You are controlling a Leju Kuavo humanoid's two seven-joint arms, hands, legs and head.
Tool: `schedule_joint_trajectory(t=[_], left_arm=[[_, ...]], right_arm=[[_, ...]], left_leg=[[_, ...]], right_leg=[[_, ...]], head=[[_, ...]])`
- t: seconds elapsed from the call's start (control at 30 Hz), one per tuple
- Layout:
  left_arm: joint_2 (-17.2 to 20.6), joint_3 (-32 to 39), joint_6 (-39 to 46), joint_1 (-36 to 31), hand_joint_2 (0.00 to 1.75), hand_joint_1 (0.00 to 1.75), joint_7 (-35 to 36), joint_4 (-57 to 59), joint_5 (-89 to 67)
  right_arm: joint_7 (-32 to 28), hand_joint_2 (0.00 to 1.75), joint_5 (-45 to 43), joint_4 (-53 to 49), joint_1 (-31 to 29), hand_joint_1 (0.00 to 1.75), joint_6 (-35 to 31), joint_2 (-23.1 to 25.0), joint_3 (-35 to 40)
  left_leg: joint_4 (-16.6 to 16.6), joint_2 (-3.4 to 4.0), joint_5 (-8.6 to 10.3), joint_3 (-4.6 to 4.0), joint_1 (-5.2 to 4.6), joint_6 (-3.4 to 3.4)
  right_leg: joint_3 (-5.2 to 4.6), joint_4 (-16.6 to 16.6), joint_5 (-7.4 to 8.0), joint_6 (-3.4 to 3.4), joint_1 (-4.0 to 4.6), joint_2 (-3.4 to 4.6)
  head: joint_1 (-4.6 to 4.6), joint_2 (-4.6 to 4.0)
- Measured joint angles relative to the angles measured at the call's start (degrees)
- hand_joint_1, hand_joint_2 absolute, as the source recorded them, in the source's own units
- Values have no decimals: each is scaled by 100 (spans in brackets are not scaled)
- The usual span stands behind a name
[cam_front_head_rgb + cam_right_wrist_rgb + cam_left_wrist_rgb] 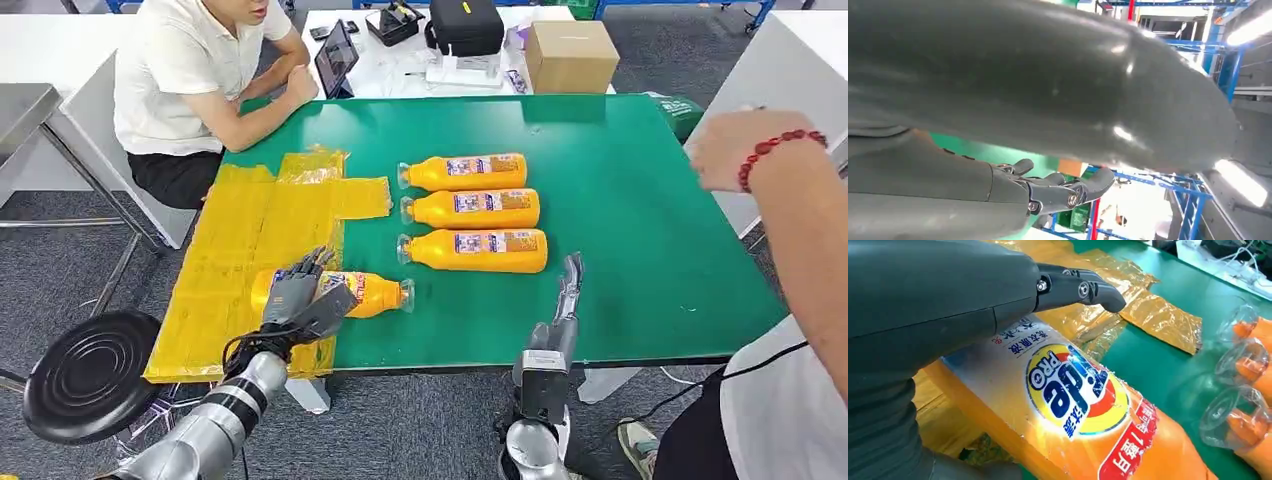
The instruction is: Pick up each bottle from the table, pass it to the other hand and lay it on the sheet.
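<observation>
With my open left hand on the orange bottle (345, 292), fingers (1083, 289) straight over its body and not gripping, it lies lengthwise across the yellow sheet (240, 260), cap toward my empty, straight-fingered right hand (568, 290).

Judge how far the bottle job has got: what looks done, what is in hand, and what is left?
Done: none lies free on the sheet yet. In hand: the left hand is on one bottle, lying partly on the sheet with its cap end over the table; the fingers do not grip it. The right hand holds nothing. Left: three bottles in a row on the table.
</observation>
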Motion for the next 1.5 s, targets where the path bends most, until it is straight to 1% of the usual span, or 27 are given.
schedule_joint_trajectory(t=[0.13, 0.4, 0.5, 0.63, 0.77, 0.83, 0.9, 0.93, 1.1, 1.2, 1.33, 1.43, 1.5], left_arm=[[-4, 7, -196, 6, 175, 0, -292, -4, 260], [-63, 31, -304, 90, 175, 0, -595, -116, 411], [-144, 31, 99, 397, 175, 0, -842, -545, 665], [-273, 31, 814, 946, 175, 0, -1091, -1277, 940], [-349, 24, 1333, 1378, 175, 0, -1438, -2008, 1302], [-369, -22, 1489, 1583, 175, 0, -1598, -2377, 1577], [-391, -105, 1497, 1779, 175, 0, -1740, -2794, 2058], [-402, -138, 1489, 1854, 175, 0, -1775, -2980, 2252], [-413, -245, 1342, 2096, 175, 0, -1886, -3554, 2650], [-413, -317, 1250, 2219, 175, 0, -2055, -3847, 3163], [-411, -459, 1206, 2318, 175, 0, -2122, -4103, 3347], [-404, -612, 916, 2358, 175, 0, -2120, -4299, 3645], [-393, -702, 828, 2372, 175, 0, -2120, -4385, 3709]], right_arm=[[0, 0, 2, 11, -8, 0, -26, -15, -2], [0, 0, 57, 11, -6, 0, -48, -39, -13], [0, 0, 133, 11, 27, 0, -50, -42, -42], [0, 0, 225, 11, 121, 0, -50, -42, -125], [0, 0, 360, 7, 196, 0, -50, -22, -223], [0, 0, 536, -9, 235, 0, -50, -11, -284], [0, 0, 941, 0, 251, 0, -50, -15, -348], [0, 175, 1093, 15, 249, 0, -50, -22, -363], [0, 175, 1290, 147, 215, 0, -50, -72, -409], [0, 175, 2104, 348, 167, 0, -50, -164, -466], [7, 175, 2694, 602, 2, 0, -50, -260, -632], [177, 175, 3841, 1020, -217, 0, -50, -363, -954], [168, 175, 4116, 1220, -349, 0, -52, -404, -1161]], left_leg=[[0, -26, 6, 4, 0, 2], [1, -26, 6, 2, -1, 2], [2, -20, 6, -8, -1, 2], [4, -18, 7, -48, 0, 2], [6, -19, 6, -74, 0, 2], [6, -19, 6, -89, 0, 2], [6, -18, 6, -99, 0, 2], [6, -18, 6, -99, 0, 2], [5, -18, 6, -102, 0, 2], [5, -20, 6, -103, 0, 2], [6, -20, 6, -106, 0, 2], [7, -23, 7, -106, -1, 2], [7, -25, 7, -108, -1, 3]], right_leg=[[3, 0, 0, 0, -1, -23], [0, 0, 0, 0, -1, -23], [-12, 0, 0, 1, -1, -21], [-54, 0, 2, 2, 0, -19], [-82, 0, 1, 3, 0, -19], [-96, 0, 1, 3, 0, -19], [-107, 0, 1, 3, 0, -19], [-108, 0, 1, 3, 0, -18], [-109, 0, 2, 3, 0, -17], [-110, 0, 2, 3, 0, -19], [-111, 0, 3, 4, 0, -19], [-112, 0, 3, 5, -1, -21], [-111, 0, 3, 5, -2, -22]], head=[[0, 0], [0, 0], [0, 0], [2, 0], [2, 0], [2, 0], [0, 0], [2, 0], [0, 0], [2, 0], [2, 0], [2, 0], [0, 0]])
